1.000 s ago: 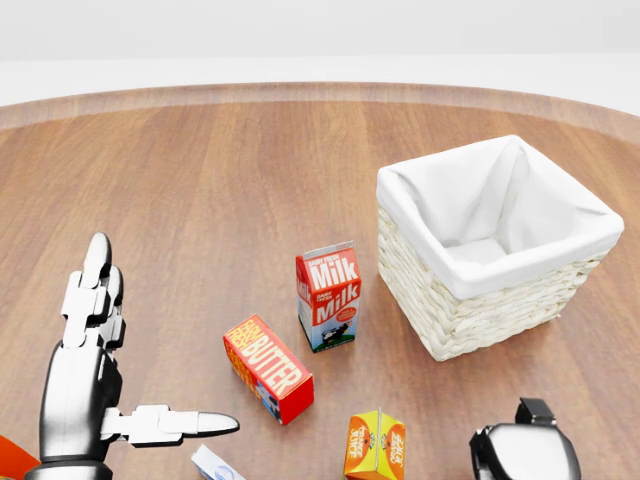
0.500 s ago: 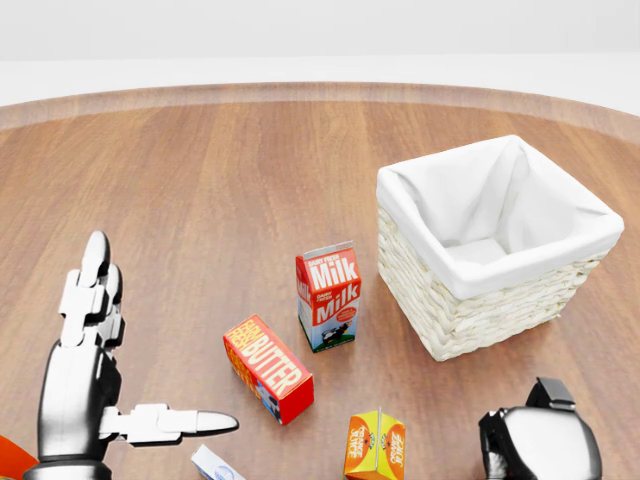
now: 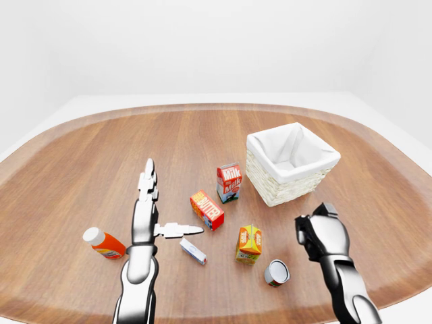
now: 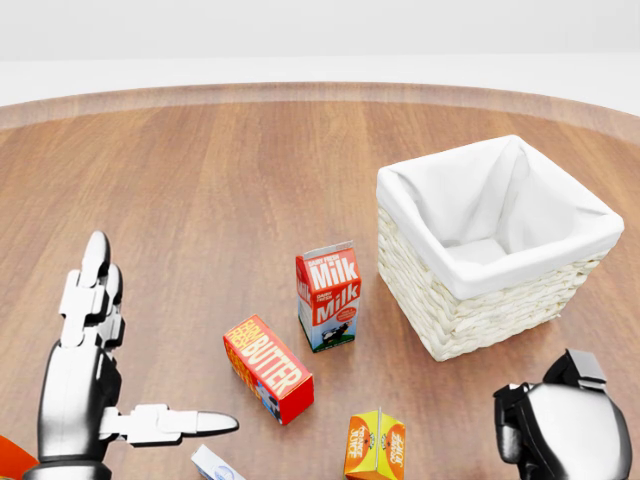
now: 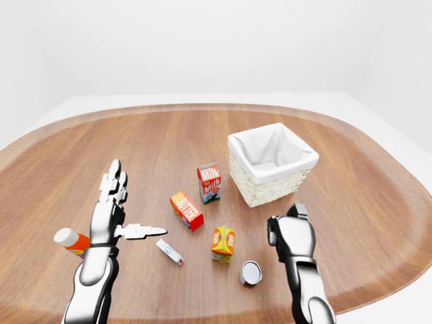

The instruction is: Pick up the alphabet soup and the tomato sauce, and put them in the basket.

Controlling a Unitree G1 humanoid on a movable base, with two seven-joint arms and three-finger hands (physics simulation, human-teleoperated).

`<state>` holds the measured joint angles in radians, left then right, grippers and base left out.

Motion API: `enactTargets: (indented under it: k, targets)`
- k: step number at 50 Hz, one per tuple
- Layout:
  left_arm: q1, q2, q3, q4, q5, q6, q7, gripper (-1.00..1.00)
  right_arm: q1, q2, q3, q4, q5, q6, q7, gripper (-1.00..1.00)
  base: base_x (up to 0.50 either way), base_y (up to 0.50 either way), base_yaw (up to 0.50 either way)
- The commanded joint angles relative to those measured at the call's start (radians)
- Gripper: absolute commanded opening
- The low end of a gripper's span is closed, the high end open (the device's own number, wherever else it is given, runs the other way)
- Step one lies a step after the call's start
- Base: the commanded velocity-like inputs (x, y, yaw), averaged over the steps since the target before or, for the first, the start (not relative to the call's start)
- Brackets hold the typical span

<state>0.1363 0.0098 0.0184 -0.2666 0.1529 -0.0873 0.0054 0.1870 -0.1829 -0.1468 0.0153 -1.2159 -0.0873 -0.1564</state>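
Note:
A small can (image 3: 277,273) lies on its side on the wooden table (image 3: 81,175), at the bottom of the left-eye view, with its grey lid facing me. Its label is hidden, so I cannot tell whether it is the soup or the sauce. No other can shows. The white-lined wicker basket (image 3: 291,162) stands upright at the right, with nothing seen inside. My right hand (image 3: 316,228) hovers just above and right of the can, fingers curled shut, with nothing seen in them. My left hand (image 3: 165,202) is open at the left, fingers straight and thumb out sideways.
A milk carton (image 3: 229,182) stands left of the basket. Below it lie a red butter box (image 3: 207,210), an orange juice carton (image 3: 249,243) and a small white box (image 3: 193,250). An orange bottle with a white cap (image 3: 102,244) lies left of my left arm.
My right hand has risen and shifted right in the head view, toward the basket's lower corner. The left hand and the objects have not moved.

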Motion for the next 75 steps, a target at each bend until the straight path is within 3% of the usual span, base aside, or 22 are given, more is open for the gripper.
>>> enactTargets:
  k: [1, 12, 26, 54, 75]
  targets:
    - [0.004, 0.0, -0.004, 0.004, 0.002, 0.0, -0.003, 1.0, 0.013, 0.019, -0.03, -0.116, 0.046, 0.0, 0.035, -1.0, 0.0, 0.0, 0.0]
    - [0.002, 0.0, -0.005, 0.008, 0.003, 0.0, -0.002, 1.0, 0.001, 0.028, -0.048, -0.164, 0.058, 0.0, 0.063, -1.0, 0.0, 0.0, 0.0]
    - [0.002, 0.0, -0.005, 0.006, 0.004, 0.0, -0.002, 1.0, -0.066, 0.017, -0.078, -0.24, 0.105, 0.0, 0.177, -1.0, 0.0, 0.0, 0.0]
    - [-0.013, 0.0, 0.002, 0.007, -0.012, 0.0, -0.001, 1.0, -0.295, -0.04, -0.067, -0.293, 0.191, 0.001, 0.31, -1.0, 0.0, 0.0, 0.0]
    - [-0.003, 0.0, -0.003, 0.007, -0.004, 0.0, -0.001, 1.0, -0.46, -0.064, -0.01, -0.186, 0.185, 0.08, 0.301, -1.0, 0.0, 0.0, 0.0]
